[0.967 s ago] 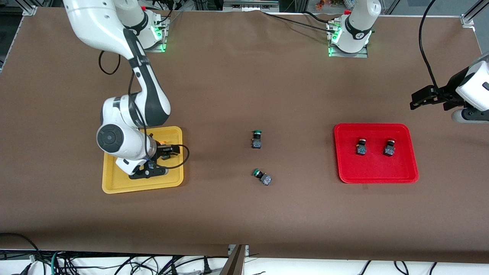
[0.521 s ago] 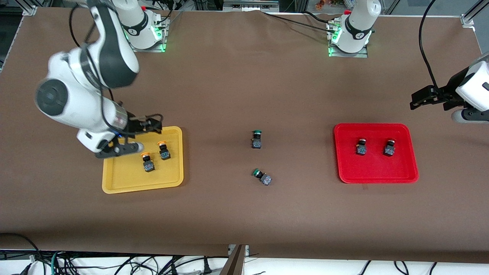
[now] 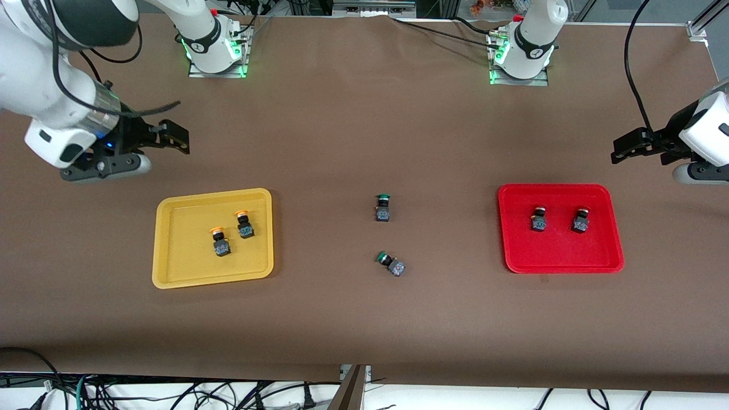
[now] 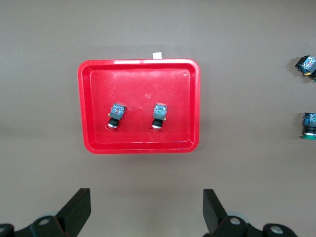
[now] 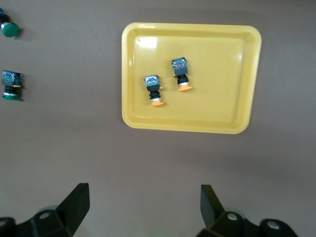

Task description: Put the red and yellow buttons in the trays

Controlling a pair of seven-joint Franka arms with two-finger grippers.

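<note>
The yellow tray lies toward the right arm's end of the table and holds two yellow-capped buttons. The red tray lies toward the left arm's end and holds two red-capped buttons. My right gripper is open and empty, up over bare table beside the yellow tray. Its wrist view shows the gripper, the tray and both buttons. My left gripper waits open and empty over bare table beside the red tray.
Two green-capped buttons lie on the brown table between the trays, one farther from the front camera than the other. They also show at the edge of the right wrist view.
My right gripper has let go of a yellow button in the yellow tray, risen and swung off the tray toward the right arm's end of the table. The left arm has not moved.
</note>
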